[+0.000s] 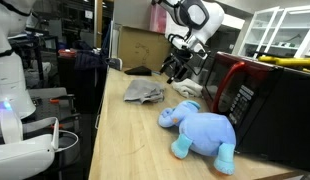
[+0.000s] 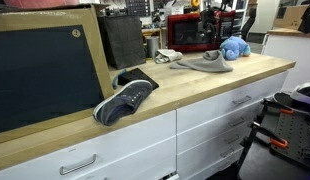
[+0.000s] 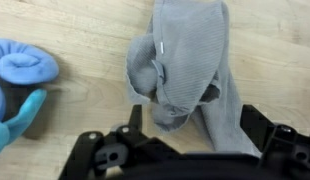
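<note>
The long light wooden countertop (image 1: pixel 115 140) was viewed lengthwise from nearby, the same countertop (image 2: pixel 195 85) oppositely from afar. The crumpled grey cloth (image 3: pixel 185 60), shared by all views, was seen closely from above.

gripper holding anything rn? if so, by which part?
Nothing is held. The gripper is open, jaws apart, up off the grey cloth, which lies crumpled on the wooden counter next to the blue plush toy.

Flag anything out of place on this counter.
A dark sneaker lies at the front edge of the counter, an odd place for footwear. The grey cloth is crumpled, and the blue plush elephant lies flopped over.
</note>
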`<state>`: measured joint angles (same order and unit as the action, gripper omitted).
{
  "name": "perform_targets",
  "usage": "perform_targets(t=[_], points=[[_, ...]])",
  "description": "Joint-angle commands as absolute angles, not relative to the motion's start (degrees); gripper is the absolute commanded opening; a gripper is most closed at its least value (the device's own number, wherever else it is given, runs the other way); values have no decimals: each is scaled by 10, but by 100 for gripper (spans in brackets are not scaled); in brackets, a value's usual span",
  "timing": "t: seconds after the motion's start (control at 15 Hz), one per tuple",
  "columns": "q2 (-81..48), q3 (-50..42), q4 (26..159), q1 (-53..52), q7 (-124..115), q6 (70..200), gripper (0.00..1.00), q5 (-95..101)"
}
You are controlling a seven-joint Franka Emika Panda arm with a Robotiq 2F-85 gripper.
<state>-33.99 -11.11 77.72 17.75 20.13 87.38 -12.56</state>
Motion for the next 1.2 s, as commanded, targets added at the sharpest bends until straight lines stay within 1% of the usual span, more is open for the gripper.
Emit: perform_targets(t=[0.0, 0.2, 0.47, 1.13], points=[[-295, -97, 885, 177, 212, 932, 100, -82], [-279, -87, 940, 174, 205, 962, 100, -70], [-264, -72, 975, 167, 192, 968, 100, -80], [-274, -59, 979, 156, 173, 1033, 100, -93]])
